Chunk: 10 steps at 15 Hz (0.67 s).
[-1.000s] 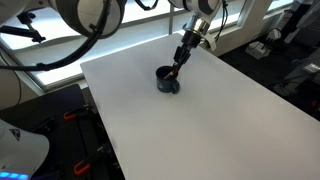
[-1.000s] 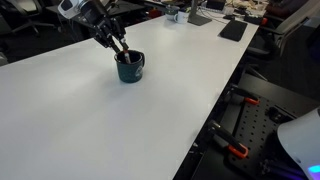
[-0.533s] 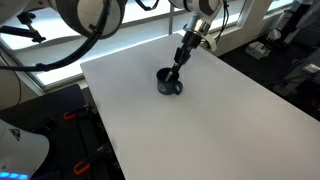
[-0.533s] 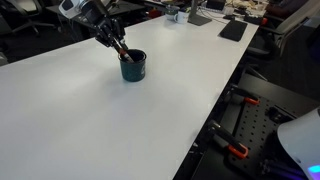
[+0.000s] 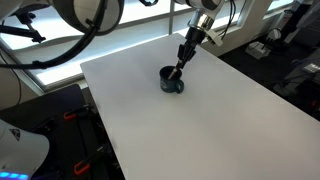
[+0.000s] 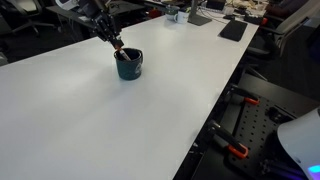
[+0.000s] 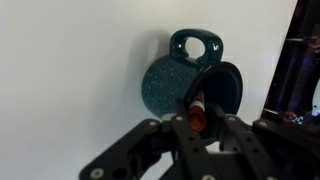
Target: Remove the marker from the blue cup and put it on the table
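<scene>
The dark teal blue cup [image 5: 171,80] stands on the white table [image 5: 220,120], also seen in an exterior view [image 6: 129,64]. My gripper [image 5: 184,52] hangs just above the cup's rim and is shut on the reddish marker [image 7: 196,112]. In the wrist view the marker sits between my fingers [image 7: 197,122], its lower end pointing into the cup's opening [image 7: 185,85], handle at the top. In an exterior view the marker [image 6: 118,47] shows at the fingertips [image 6: 113,40], its lower end in the cup.
The table [image 6: 120,120] stretches wide around the cup. Desks with dark equipment stand beyond the far edge [image 6: 232,28]. Black and orange clamps lie on the black stand beside the table [image 6: 240,150].
My gripper has closed on the marker and risen slightly, with the marker still in the cup. The cup has shifted slightly on the table.
</scene>
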Tool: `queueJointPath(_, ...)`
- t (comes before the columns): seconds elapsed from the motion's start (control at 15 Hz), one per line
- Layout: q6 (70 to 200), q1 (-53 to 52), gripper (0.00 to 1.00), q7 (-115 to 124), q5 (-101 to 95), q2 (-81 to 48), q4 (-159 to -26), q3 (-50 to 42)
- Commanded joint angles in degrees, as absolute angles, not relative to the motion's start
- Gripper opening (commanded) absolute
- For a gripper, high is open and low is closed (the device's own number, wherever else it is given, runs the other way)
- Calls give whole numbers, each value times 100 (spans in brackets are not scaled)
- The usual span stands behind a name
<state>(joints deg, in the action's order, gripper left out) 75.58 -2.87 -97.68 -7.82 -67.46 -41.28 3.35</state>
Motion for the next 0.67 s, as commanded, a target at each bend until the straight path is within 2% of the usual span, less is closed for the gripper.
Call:
queueJointPath(0.0, 7832, -197, 6, -9355, -656, -6041, -4664, 354)
queueJointPath(0.33, 7928, -105, 6, -9336, -634, -5584, -4863, 418)
queueJointPath(0.4, 7941, -89, 50, -9433, -623, -5522, -4956, 452)
queueJointPath(0.47, 7955, -67, 51, -9473, -599, -5455, -5070, 495)
queueJointPath(0.6, 7973, -45, 66, -9743, -578, -5382, -5320, 600)
